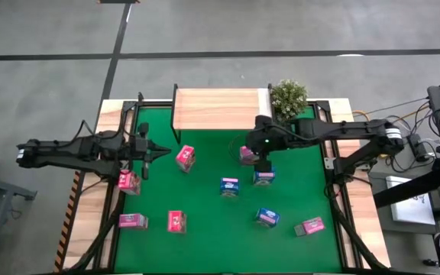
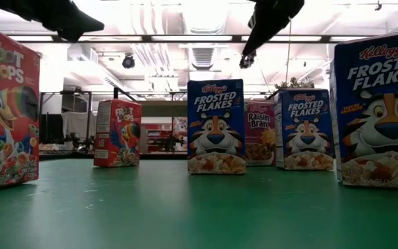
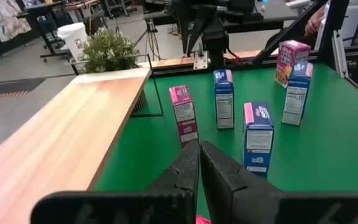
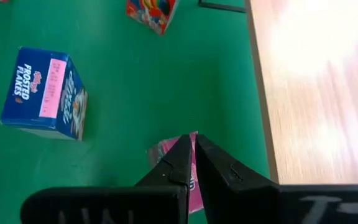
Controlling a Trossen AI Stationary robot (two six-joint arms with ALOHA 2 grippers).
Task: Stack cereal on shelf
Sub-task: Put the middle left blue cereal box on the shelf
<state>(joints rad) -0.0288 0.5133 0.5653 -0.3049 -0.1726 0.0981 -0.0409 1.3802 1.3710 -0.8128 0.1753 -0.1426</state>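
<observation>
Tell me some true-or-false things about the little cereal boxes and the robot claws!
1. The light wooden shelf already has cereal boxes stacked on it. False: its top is bare.
2. Both claws are shut and hold nothing. True: the left claw and right claw are closed and empty.
3. The small cardboard cereal boxes are on the green mat. True.
4. All the boxes are blue. False: some are pink or red.
5. A small leafy green plant sits by the shelf's corner. True.
</observation>
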